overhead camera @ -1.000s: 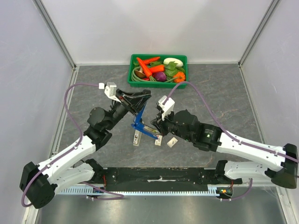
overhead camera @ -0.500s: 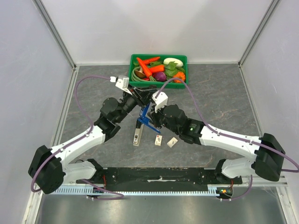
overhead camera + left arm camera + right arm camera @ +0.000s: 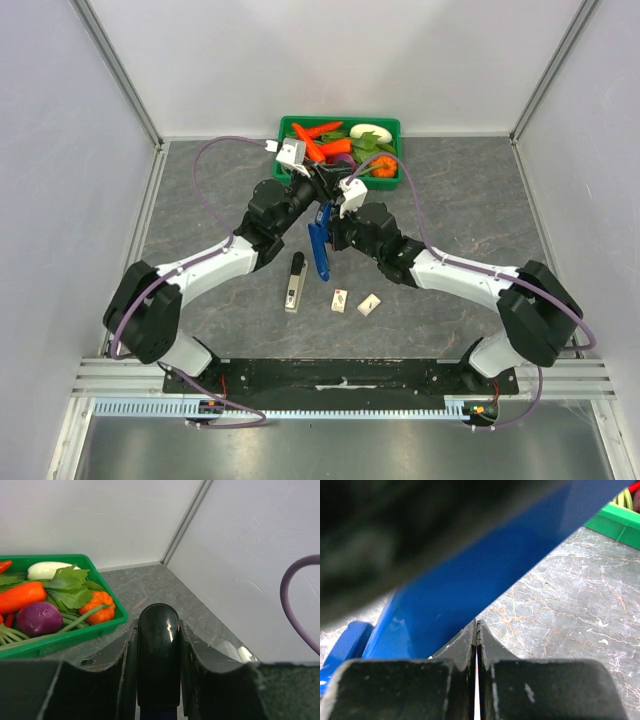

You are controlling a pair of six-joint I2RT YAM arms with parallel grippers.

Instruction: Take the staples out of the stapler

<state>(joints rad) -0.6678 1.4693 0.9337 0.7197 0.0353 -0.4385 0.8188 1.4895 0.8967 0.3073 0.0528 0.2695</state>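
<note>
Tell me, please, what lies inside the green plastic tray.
The green plastic tray holds an orange carrot, white vegetable, purple onion, small orange pumpkin and green leaves. Anything beneath the leaves is covered.

The stapler [image 3: 320, 252] has a smooth blue plastic body and a glossy black end that catches light. Under it the table [image 3: 480, 210] looks like matt grey veined stone; behind it the tray [image 3: 65, 637] is shiny green plastic
</note>
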